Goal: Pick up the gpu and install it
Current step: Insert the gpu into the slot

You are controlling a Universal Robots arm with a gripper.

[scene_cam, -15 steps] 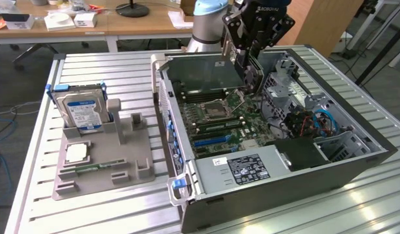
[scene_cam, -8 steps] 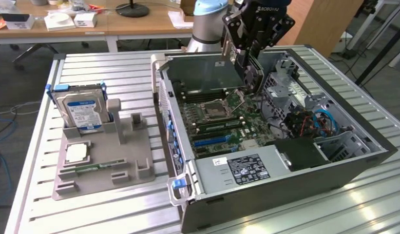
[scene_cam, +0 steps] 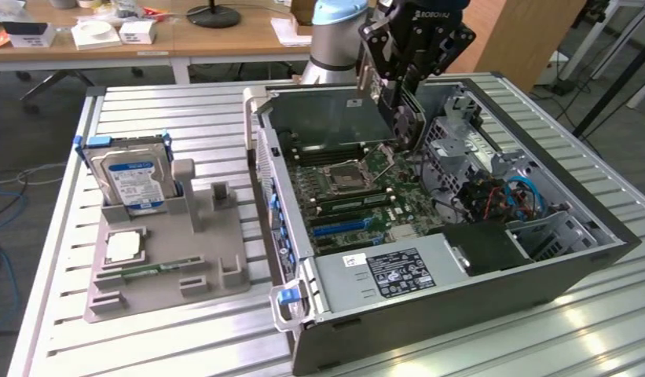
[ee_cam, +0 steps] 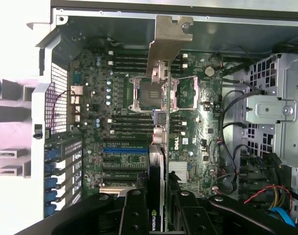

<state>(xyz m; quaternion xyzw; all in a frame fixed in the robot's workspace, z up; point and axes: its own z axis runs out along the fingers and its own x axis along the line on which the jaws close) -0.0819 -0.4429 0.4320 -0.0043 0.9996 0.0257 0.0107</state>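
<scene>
Black two-finger gripper is clamping the thin dark gpu card with pale metal bracket, hanging it over the green motherboard inside the open grey computer case, at 1 o'clock in the exterior view; pickup done, seating not yet.

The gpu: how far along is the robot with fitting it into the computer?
Done: the gpu is picked up, clamped edge-on in the gripper. In hand: it hangs over the motherboard in the open case. Left: seating it; it is not yet in a slot.
</scene>
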